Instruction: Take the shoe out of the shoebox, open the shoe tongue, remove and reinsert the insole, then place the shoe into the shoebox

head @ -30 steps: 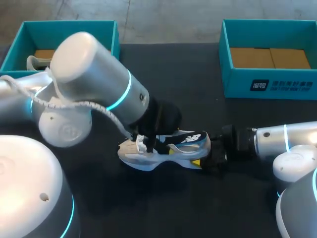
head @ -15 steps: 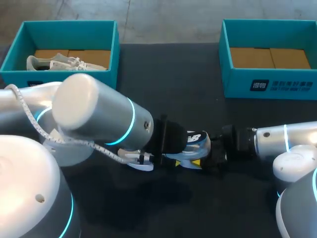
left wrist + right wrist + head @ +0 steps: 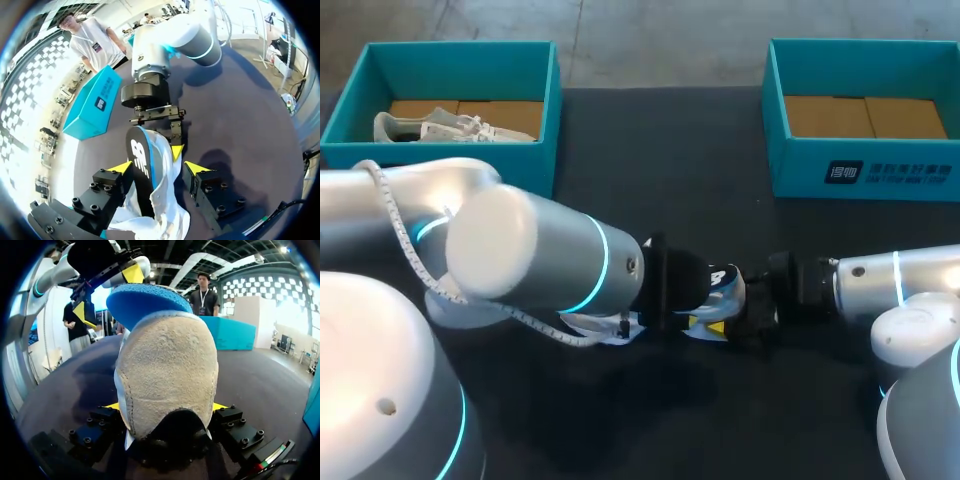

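A white shoe (image 3: 725, 292) lies mid-table, mostly covered in the head view by my left arm (image 3: 540, 255). My right gripper (image 3: 752, 312) is shut on the shoe's tan heel (image 3: 167, 370), one finger on each side. The insole (image 3: 139, 165), black on top and blue underneath (image 3: 145, 297), stands partly out of the shoe. My left gripper (image 3: 160, 167) is open and straddles the insole and the white upper (image 3: 162, 212). One fingertip (image 3: 121, 167) is close against the insole; the other (image 3: 196, 167) stands apart from it.
A teal shoebox (image 3: 460, 48) at the back left holds a pale shoe (image 3: 450, 128). A second teal shoebox (image 3: 865, 170) stands at the back right with only its cardboard floor showing. Dark tabletop lies in front of the shoe.
My left arm has swung down and to the right over the shoe, hiding most of it. Its fingers have drawn a little closer together. The right arm has kept still.
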### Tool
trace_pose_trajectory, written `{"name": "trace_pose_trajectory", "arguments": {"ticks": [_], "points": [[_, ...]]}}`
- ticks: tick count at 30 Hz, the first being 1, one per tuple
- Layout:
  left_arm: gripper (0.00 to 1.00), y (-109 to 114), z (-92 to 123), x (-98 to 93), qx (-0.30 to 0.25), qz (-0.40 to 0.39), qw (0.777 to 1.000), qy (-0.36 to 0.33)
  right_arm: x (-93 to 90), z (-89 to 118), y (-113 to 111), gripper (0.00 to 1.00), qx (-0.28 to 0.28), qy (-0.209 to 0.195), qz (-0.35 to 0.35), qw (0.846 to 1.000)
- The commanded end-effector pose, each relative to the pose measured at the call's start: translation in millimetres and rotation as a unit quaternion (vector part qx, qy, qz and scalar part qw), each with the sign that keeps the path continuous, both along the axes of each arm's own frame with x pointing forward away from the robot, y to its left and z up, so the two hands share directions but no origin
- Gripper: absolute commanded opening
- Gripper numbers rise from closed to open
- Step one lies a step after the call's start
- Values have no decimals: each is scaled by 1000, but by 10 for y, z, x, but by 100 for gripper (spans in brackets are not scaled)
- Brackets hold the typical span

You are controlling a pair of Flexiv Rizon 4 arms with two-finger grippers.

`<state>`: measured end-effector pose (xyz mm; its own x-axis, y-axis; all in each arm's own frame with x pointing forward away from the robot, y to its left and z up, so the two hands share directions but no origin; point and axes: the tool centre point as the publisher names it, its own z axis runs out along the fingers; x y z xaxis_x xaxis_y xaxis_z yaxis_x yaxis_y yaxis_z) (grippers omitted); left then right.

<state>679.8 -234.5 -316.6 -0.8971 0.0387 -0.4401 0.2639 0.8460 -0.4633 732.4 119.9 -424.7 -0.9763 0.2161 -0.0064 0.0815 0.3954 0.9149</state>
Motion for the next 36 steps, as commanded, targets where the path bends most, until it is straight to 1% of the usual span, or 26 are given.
{"name": "trace_pose_trajectory", "arguments": {"ticks": [1, 4, 8, 11, 15, 21, 29, 36], "points": [[62, -107, -123, -4, -3, 9, 1000, -11, -9, 3, 5, 0, -2, 0, -1, 1000], [59, -115, -149, -8, -8, 16, 1000, -20, -9, 3, 5, 0, -2, 0, -1, 1000], [60, -128, -176, -9, -11, 25, 999, -37, -9, 3, 5, 0, -2, 0, -1, 1000], [57, -136, -187, -12, -13, 29, 998, -45, -9, 3, 5, 0, -2, 0, -1, 1000], [58, -167, -198, 21, -14, 37, 997, -62, -9, 3, 5, 0, -2, 0, -1, 1000], [53, -190, -183, 107, -18, 46, 996, -71, -9, 3, 5, 0, -2, 0, -1, 1000], [50, -229, -202, 233, -20, 60, 995, -79, -9, 3, 5, 0, -2, 0, -1, 1000], [49, -254, -189, 347, -22, 67, 994, -82, -9, 3, 5, 0, -2, 0, -1, 1000]]}}
